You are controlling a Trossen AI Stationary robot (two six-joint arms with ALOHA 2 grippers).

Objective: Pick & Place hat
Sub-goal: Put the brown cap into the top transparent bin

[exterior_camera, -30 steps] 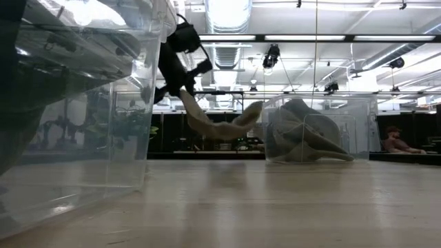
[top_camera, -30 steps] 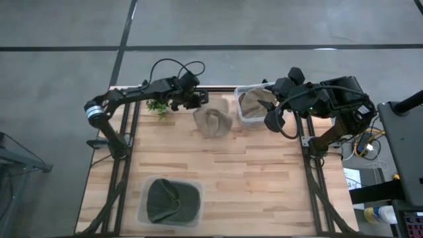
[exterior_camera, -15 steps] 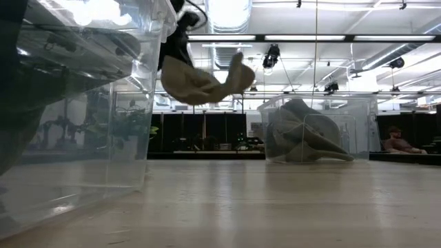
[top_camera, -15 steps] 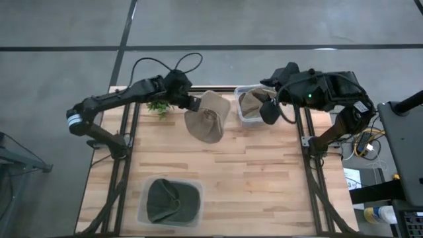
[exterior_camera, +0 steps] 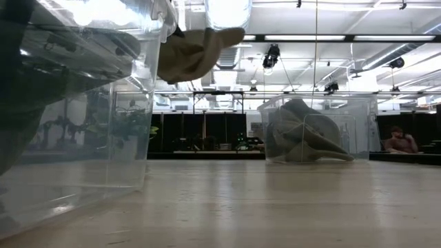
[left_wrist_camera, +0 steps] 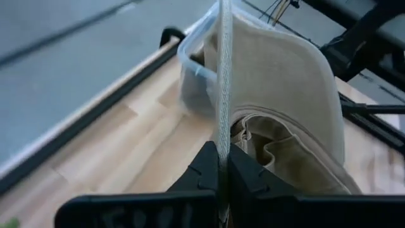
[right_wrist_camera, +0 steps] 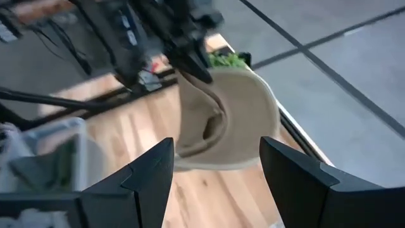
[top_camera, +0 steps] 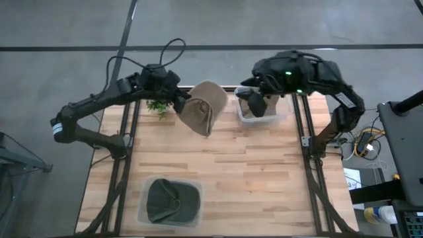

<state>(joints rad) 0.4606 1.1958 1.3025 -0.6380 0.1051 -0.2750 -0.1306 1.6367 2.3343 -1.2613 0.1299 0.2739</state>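
Above the table's far edge, the left gripper (top_camera: 177,100) hangs in the air with its fingers pressed together on the brim of the tan hat (top_camera: 201,109), which dangles clear of the wood between a small green plant (top_camera: 157,106) and the far bin (top_camera: 259,114). The left wrist view shows the pinch itself: the two dark fingers (left_wrist_camera: 205,166) meet on the thin edge of the brim, with the hat's crown and inner band hanging beyond them and the far bin behind. From table height the hat (exterior_camera: 196,52) shows near the top of the frame, well above the wood, partly behind the clear wall of the near bin (exterior_camera: 83,103); that view also shows a second tan hat (exterior_camera: 303,134) lying inside the far bin, and a person (exterior_camera: 398,141) seated in the room behind. The overhead view adds a dark green hat (top_camera: 168,200) lying in the near bin at the table's front left. The right gripper (top_camera: 254,100) hovers over the far bin, and its own wrist view shows its fingers (right_wrist_camera: 147,171) spread wide, empty, facing the hanging hat (right_wrist_camera: 224,120). No writing can be read anywhere.
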